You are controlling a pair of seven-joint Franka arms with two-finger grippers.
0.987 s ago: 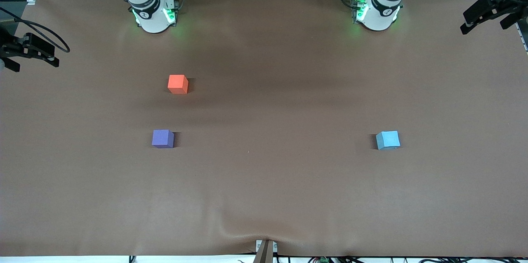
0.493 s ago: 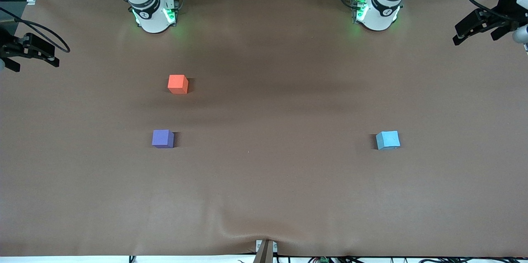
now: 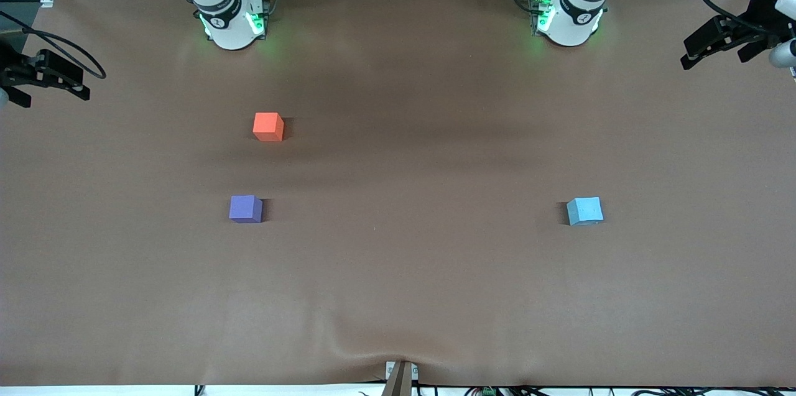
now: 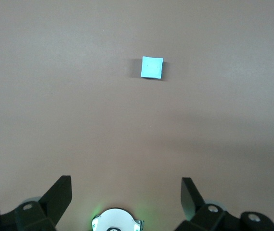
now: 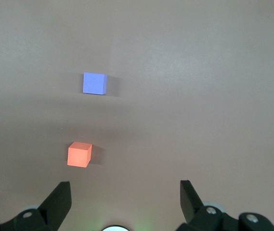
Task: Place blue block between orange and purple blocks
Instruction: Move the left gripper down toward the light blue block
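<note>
The light sky-blue block [image 3: 584,211] sits on the brown table toward the left arm's end; it also shows in the left wrist view [image 4: 152,67]. The orange block [image 3: 268,127] and the purple block [image 3: 245,208] sit toward the right arm's end, apart from each other, the purple one nearer the front camera; both show in the right wrist view, orange [image 5: 79,154] and purple [image 5: 95,83]. My left gripper [image 3: 715,51] [image 4: 126,182] is open and empty, high over the table's edge at its own end. My right gripper [image 3: 53,96] [image 5: 124,185] is open and empty, waiting over its end.
The two arm bases, the right arm's [image 3: 230,23] and the left arm's [image 3: 569,20], stand along the table's edge farthest from the front camera. The brown cover [image 3: 398,259] has a fold near the front edge [image 3: 401,355].
My left gripper has come down a little and moved inward from the table's end. The blocks and the right arm have not moved.
</note>
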